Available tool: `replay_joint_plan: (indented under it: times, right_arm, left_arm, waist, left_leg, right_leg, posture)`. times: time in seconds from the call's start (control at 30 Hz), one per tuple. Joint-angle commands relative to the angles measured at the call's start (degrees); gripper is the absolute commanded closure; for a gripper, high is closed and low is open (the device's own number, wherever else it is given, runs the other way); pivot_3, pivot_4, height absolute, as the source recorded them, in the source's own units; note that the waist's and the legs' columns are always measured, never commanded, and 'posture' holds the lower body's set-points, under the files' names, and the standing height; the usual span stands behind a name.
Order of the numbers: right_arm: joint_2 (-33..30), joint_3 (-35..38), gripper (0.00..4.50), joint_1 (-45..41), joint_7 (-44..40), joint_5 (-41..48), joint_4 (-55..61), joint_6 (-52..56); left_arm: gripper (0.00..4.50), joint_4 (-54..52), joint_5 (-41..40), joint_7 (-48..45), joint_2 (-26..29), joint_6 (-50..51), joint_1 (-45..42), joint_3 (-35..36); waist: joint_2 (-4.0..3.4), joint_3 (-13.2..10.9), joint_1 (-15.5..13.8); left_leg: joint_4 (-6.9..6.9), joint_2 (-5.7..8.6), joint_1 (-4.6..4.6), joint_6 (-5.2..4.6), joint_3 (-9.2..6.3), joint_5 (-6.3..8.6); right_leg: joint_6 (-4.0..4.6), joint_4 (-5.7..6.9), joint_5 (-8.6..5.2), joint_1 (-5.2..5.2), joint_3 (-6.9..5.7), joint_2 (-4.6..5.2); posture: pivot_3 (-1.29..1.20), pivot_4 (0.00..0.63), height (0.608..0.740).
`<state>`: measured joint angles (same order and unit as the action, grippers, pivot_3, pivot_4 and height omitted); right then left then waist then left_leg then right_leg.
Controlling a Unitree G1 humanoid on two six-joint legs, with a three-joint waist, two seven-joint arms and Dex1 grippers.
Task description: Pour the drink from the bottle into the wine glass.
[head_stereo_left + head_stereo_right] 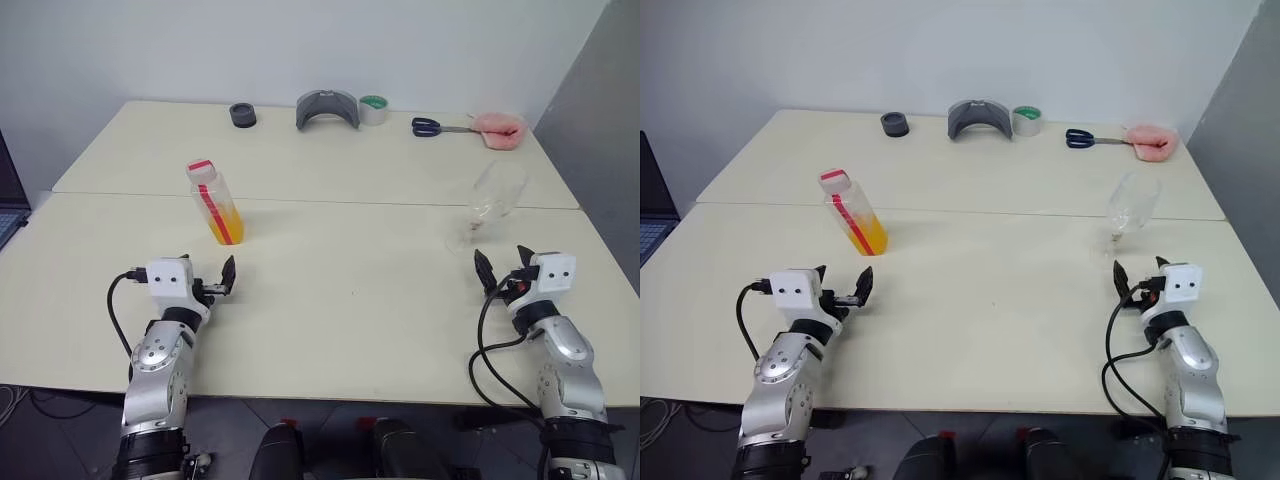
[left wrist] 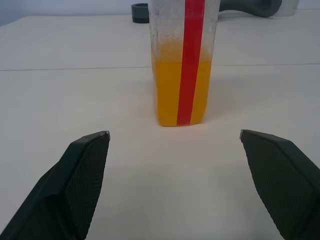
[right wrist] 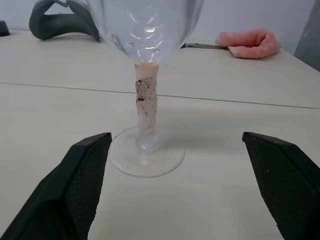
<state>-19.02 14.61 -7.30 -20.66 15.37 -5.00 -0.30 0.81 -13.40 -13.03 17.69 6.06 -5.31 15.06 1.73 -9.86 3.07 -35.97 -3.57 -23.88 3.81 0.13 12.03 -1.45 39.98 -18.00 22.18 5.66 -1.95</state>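
Pour not yet begun. The small clear plastic bottle (image 1: 215,203) with squarish body, red-and-white cap and red vertical label strip stands upright on the cream-coloured table (image 1: 340,290), toward the robot's left side, cap on as far as the head views show. The translucent orange-yellow drink (image 2: 170,85) fills roughly the lower half of it. The clear stemmed wine glass (image 1: 490,200) stands upright toward the right side, well apart from the bottle; its bowl looks empty, and the stem (image 3: 146,100) carries a pale wrap or smudged residue, which I cannot tell. The left pincer (image 1: 213,280) hangs just short of the bottle, fingers spread wide, lined up on it but apart from it in the left wrist view. The right pincer (image 1: 505,268) sits near the glass foot, likewise spread wide, not touching. Neither holds anything. Remaining, by my judgement: grasp the bottle, remove the cap if it is sealed, bring bottle to glass, steady the glass, tilt and pour. At the far table edge, out of the way: a dark roll, a grey curved object (image 1: 327,108), a tape roll, blue-handled scissors (image 1: 430,127), a pink cloth (image 1: 500,130).
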Motion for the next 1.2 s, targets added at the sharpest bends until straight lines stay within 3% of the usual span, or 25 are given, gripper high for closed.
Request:
replay_joint_plan:
  times: [0.03, 0.23, 0.4, 0.87, 1.2]
  right_arm:
    - [-0.9, -0.8, 0.03, 0.4, -3.2, 2.7, 5.6, 2.1]
    - [-5.0, -5.7, 0.03, 2.3, -12.1, 11.6, 19.2, 15.5]
    - [-8.0, -6.8, 0.03, 0.1, -14.3, 16.6, 24.4, 23.7]
    - [-8.6, -7.3, 0.03, -8.1, -14.5, 19.2, 29.2, 27.7]
    - [-9.0, -8.8, 0.03, -7.8, -17.2, 17.5, 27.4, 25.8]
  left_arm:
    - [0.00, -2.6, 0.0, 0.2, 0.8, -0.1, -0.3, 1.0]
    - [0.00, -3.9, 0.0, 0.6, 0.6, 0.7, -0.4, 0.8]
    - [0.00, -3.8, -0.2, 0.6, 0.6, 0.8, -1.3, 1.0]
    - [0.00, -3.0, -0.1, -1.6, 2.0, 1.6, -3.3, 0.4]
    - [0.00, -1.0, 0.3, -2.9, 3.1, 1.7, -7.0, -0.2]
  waist:
    - [0.00, 0.0, 0.0]
    - [0.00, 0.0, 0.0]
    - [0.03, 0.0, -0.1]
    - [0.05, 0.0, -0.1]
    - [0.10, 0.0, -0.4]
  left_leg:
    - [0.00, 0.00, 0.00, 0.00, -0.01, 0.00]
    - [0.00, 0.00, -0.01, 0.00, -0.02, 0.00]
    - [-0.01, -0.01, -0.02, 0.00, -0.05, 0.00]
    - [-0.01, -0.01, -0.04, 0.00, -0.06, 0.00]
    - [-0.01, 0.00, -0.06, 0.00, -0.06, 0.00]
  right_leg:
    - [0.00, 0.00, 0.00, 0.00, -0.01, 0.00]
    - [-0.01, 0.01, 0.00, 0.00, 0.00, 0.00]
    - [-0.09, -0.01, -0.05, -0.01, -0.04, 0.00]
    - [-0.06, -0.01, -0.04, 0.02, -0.04, -0.02]
    - [-0.04, -0.03, -0.02, 0.01, -0.06, -0.01]
  posture:
    - [0.00, 0.150, 0.740]
    - [0.00, 0.150, 0.740]
    - [0.00, 0.150, 0.740]
    - [0.00, 0.150, 0.740]
    - [0.00, 0.150, 0.740]
